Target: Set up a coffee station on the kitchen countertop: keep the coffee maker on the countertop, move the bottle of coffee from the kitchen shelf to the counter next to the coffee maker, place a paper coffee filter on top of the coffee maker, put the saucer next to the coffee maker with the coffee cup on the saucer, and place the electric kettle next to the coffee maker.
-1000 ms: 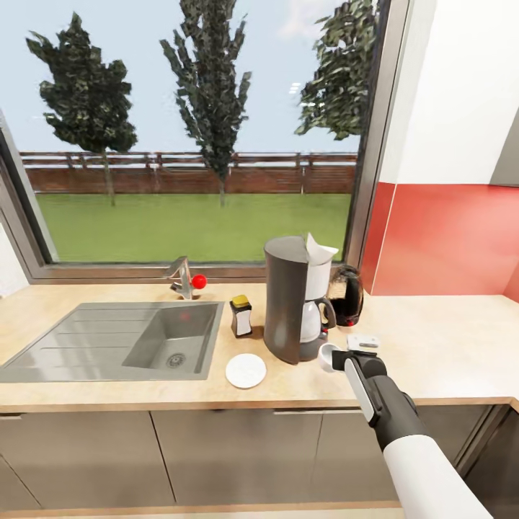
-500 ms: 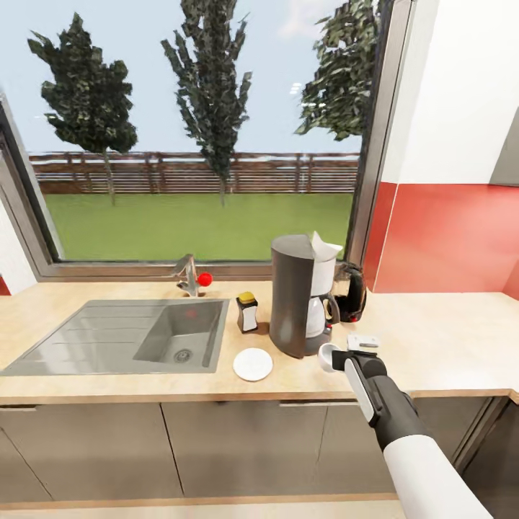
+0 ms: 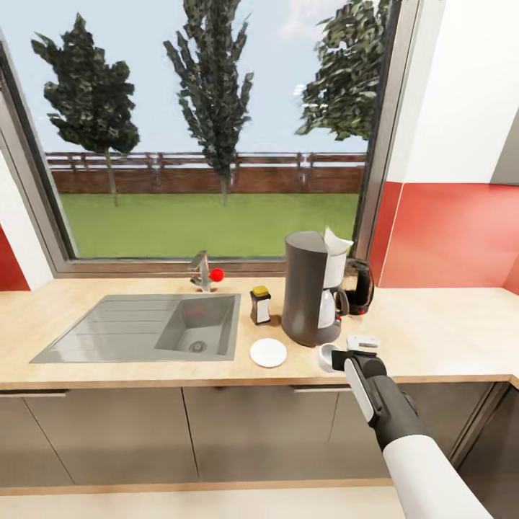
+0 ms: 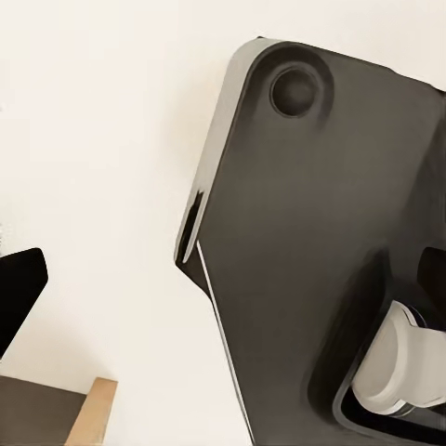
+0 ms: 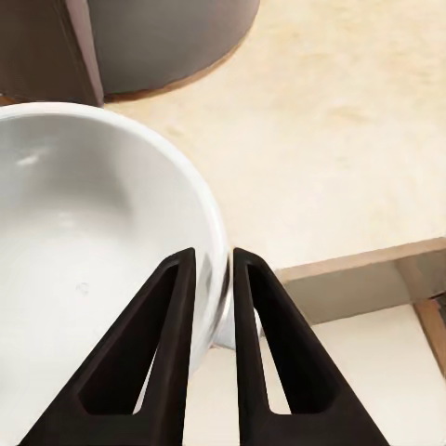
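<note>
Moved: whole view is shifted; coffee cup (image 3: 329, 357) is kept gripped by right gripper (image 3: 344, 358).
Near: saucer (image 3: 268, 352) is beside coffee maker (image 3: 311, 288).

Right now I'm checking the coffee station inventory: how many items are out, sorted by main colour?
White: 3 - saucer, coffee cup in the right gripper, paper coffee filter
Dark grey: 1 - coffee maker
Dark with yellow cap: 1 - bottle of coffee
Glass and black: 1 - electric kettle
Total: 6
</note>
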Controlling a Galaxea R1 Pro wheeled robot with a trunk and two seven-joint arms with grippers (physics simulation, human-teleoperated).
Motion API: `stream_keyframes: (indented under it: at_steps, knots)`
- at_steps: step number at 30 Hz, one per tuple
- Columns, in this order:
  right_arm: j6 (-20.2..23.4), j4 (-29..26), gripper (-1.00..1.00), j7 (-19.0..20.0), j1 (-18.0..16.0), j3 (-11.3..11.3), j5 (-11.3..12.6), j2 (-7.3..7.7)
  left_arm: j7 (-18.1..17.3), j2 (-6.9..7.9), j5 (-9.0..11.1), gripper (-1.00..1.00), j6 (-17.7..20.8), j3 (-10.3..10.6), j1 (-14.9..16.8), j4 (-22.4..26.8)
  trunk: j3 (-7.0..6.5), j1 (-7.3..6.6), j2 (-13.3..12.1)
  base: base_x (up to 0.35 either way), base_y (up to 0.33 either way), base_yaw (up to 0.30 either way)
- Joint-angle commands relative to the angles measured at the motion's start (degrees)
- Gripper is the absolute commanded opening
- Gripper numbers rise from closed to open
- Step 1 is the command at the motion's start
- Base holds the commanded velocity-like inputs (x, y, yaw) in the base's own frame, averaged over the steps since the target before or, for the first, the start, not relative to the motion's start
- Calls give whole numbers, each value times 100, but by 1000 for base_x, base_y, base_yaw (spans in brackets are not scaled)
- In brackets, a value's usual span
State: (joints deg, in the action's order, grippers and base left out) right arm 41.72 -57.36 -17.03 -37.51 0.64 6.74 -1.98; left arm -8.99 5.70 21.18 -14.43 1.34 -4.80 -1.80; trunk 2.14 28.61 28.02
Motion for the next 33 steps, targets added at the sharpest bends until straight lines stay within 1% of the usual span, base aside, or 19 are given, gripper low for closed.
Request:
stream_keyframes:
  at_steps: [1,8,19,22,28,33]
  knots:
    - [11,-5,-100,-46,-5,6,65,-2,-40,1,53,100,-25,15,5,-13,11,3,11,-22,27,0]
    - [11,-3,-100,-46,-6,6,64,-1,-37,1,53,100,-25,23,5,-13,11,3,11,-6,33,0]
    - [11,-3,-100,-46,-3,6,64,-3,-40,8,52,100,-25,14,6,-13,11,3,11,0,261,0]
    - [11,-3,-100,-46,-2,6,64,-3,-41,10,46,100,-25,8,5,-13,11,3,11,6,145,0]
    - [11,5,-100,-49,-3,6,59,-4,-41,13,45,100,-19,-2,5,-13,11,3,11,108,225,0]
    - [11,89,-100,-58,-2,8,68,2,-39,15,46,100,-22,-3,5,-13,11,3,11,34,62,0]
